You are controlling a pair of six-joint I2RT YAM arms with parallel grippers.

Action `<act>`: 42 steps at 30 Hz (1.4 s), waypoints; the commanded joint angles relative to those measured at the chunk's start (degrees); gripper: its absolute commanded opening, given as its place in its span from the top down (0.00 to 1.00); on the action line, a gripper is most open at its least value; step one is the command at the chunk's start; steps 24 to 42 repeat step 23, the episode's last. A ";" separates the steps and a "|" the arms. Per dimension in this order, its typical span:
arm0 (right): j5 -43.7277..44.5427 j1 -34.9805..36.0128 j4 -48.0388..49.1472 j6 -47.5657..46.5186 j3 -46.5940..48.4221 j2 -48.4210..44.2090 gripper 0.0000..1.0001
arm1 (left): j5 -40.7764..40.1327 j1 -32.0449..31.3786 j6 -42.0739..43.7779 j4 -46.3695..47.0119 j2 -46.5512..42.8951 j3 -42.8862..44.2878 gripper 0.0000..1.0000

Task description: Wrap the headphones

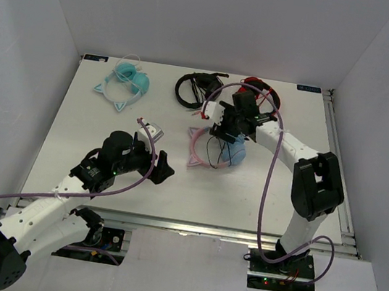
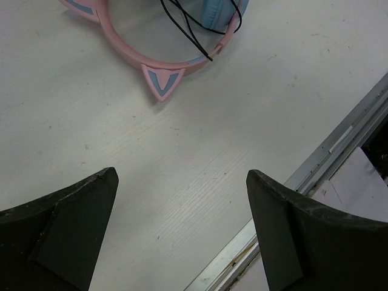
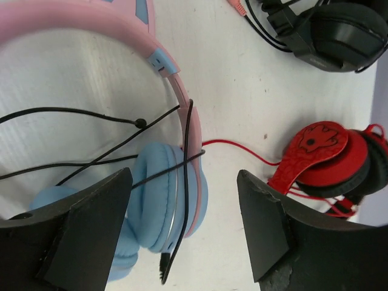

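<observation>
The white table (image 1: 230,202) is being used as the work surface. The headphones (image 1: 195,151) are lying near its middle, with the pink headband (image 2: 121,45) turned toward the left arm and the blue ear cups (image 3: 176,200) toward the right arm. The right gripper (image 3: 185,182) is being hovered directly above one ear cup. Its fingers are being held apart and nothing is being pinched, while the thin black cable (image 3: 91,112) is crossing loosely beneath. The left gripper (image 2: 182,176) is being held fully wide, apart from the headband ahead of it. The right arm is judged to be the nearer one.
</observation>
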 commanded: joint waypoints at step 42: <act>10.55 -17.22 16.01 52.95 -47.48 -62.83 0.10 | -3.44 -0.05 1.24 1.51 -10.41 -1.08 0.02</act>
